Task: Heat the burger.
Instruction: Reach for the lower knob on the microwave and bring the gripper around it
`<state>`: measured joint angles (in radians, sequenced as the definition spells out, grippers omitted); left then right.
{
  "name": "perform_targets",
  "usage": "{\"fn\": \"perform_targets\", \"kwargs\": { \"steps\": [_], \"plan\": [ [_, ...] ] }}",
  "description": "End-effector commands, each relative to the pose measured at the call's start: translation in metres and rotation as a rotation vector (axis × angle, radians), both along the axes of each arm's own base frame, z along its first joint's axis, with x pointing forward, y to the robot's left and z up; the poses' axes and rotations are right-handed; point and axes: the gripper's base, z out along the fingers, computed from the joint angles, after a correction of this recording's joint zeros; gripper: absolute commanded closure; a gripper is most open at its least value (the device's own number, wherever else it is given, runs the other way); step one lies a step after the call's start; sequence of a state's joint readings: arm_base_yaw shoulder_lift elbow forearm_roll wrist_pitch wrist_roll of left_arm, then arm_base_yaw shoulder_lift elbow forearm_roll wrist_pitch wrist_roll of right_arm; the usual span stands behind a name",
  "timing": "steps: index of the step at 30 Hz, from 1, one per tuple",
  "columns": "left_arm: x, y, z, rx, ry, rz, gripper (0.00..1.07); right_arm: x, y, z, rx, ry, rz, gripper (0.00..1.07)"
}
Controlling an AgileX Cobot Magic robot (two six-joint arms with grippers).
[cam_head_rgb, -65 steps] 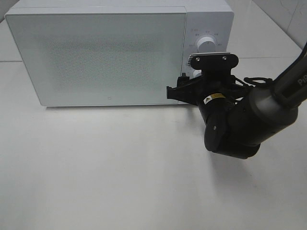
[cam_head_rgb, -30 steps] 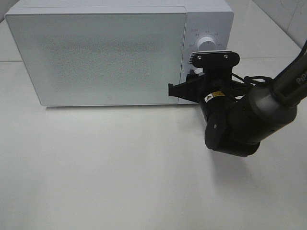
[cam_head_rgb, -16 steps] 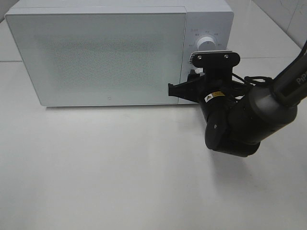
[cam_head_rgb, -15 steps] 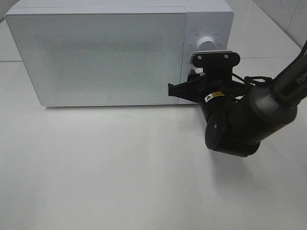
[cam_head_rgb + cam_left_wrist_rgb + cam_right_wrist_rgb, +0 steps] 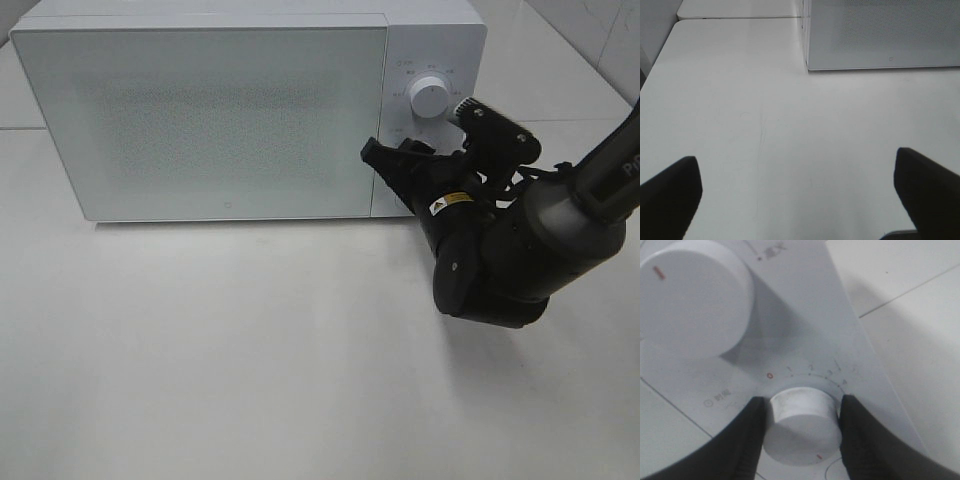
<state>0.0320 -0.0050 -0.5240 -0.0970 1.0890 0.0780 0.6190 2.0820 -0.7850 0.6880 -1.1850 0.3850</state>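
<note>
The burger is hidden; no frame shows it. The white microwave [image 5: 200, 110] stands at the back of the table with its door shut. My right gripper [image 5: 416, 160] is at the control panel, shut on the lower dial [image 5: 801, 422], with one finger on each side of it. The dial's red mark points away from the 0 on its scale. The upper dial [image 5: 429, 98] is free and also shows in the right wrist view [image 5: 692, 310]. My left gripper [image 5: 799, 200] is open and empty over the bare table, left of the microwave's front corner [image 5: 807, 62].
The white table [image 5: 250, 350] spreads in front of the microwave. The bulky right arm [image 5: 500, 260] hangs over the table in front of the control panel. The table's left edge [image 5: 660, 55] shows in the left wrist view.
My right gripper has twisted clockwise on the lower dial, tilting the wrist to the right and uncovering the upper dial. The microwave door stays shut.
</note>
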Motion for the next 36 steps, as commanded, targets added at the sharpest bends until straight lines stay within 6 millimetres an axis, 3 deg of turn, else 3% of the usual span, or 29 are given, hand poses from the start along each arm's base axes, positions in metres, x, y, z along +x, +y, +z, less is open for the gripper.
{"fn": "perform_targets", "kwargs": {
  "steps": [1, 3, 6, 11, 22, 36],
  "plan": [
    [-0.002, 0.000, 0.001, -0.001, -0.031, 0.006, 0.08, 0.003, 0.014, 0.001, 0.104, 0.024, 0.104, 1.07],
    [-0.002, 0.000, 0.001, -0.001, -0.031, 0.006, 0.08, 0.002, 0.020, 0.002, 0.277, 0.038, 0.133, 1.07],
    [-0.002, 0.000, 0.001, -0.001, -0.031, 0.006, 0.08, 0.002, 0.021, 0.002, 0.321, 0.042, 0.136, 1.07],
    [-0.002, 0.000, 0.001, -0.001, -0.031, 0.006, 0.08, 0.002, 0.025, 0.004, 0.633, 0.067, 0.119, 1.07],
    [-0.002, 0.000, 0.001, -0.001, -0.031, 0.006, 0.08, 0.001, 0.028, 0.010, 1.043, 0.089, 0.095, 1.07],
    [-0.002, 0.000, 0.001, -0.001, -0.031, 0.006, 0.08, 0.002, 0.029, 0.019, 1.203, 0.032, 0.123, 1.07]
  ]
}}
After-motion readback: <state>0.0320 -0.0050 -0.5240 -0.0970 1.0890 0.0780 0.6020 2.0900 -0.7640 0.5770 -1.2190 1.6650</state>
